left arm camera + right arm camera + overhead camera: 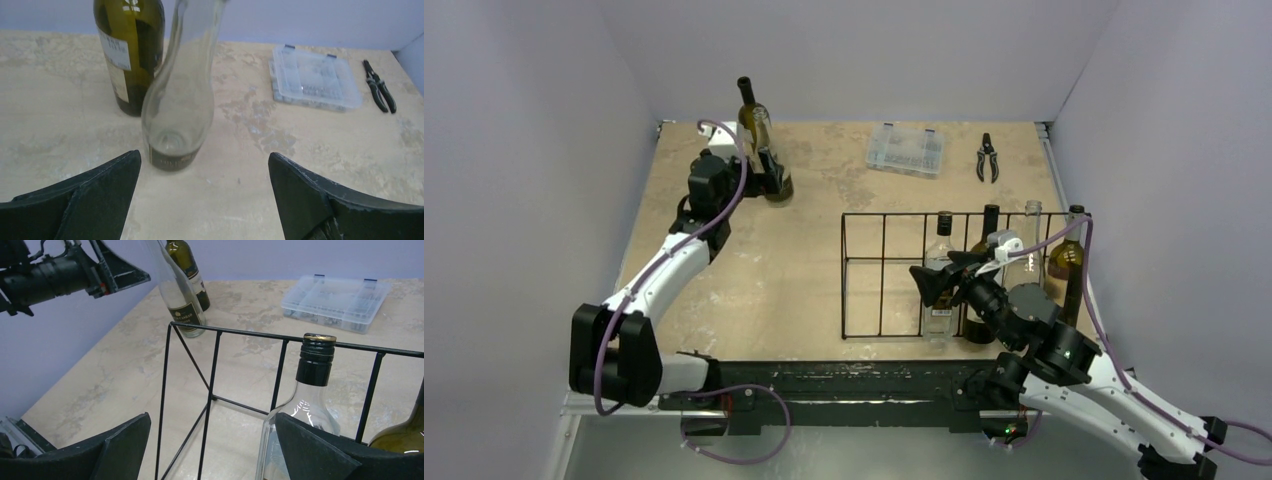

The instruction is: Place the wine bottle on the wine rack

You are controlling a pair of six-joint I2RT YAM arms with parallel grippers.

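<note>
Distance decides the coming move. The clear wine bottle (177, 110), not yet racked, stands on the table well apart from the wine rack (882, 240), out past the rack's far left corner. Only the left gripper (204, 155) is near it.

In the left wrist view the bottle sits just ahead of that gripper's jaws, a little left of their midline. It is on its base with its long axis close to vertical; there may be a slight lean, but I cannot confirm it. The jaws are spread wide and hold nothing, and the bottle is in front of the fingertips, not between them. A dark green bottle (131, 55) stands just behind the clear one, on the side away from the rack. They are so close that I cannot tell whether they touch.

The right gripper (212, 415) hangs at the rack itself, jaws likewise spread and empty, close over a capped clear bottle (315, 360) standing in one slot.

My judgement is that the grasp falls to the left arm. It needs to advance and shift slightly left so the jaws straddle the body. They should then close horizontally across the upright axis without nudging the green neighbour.
</note>
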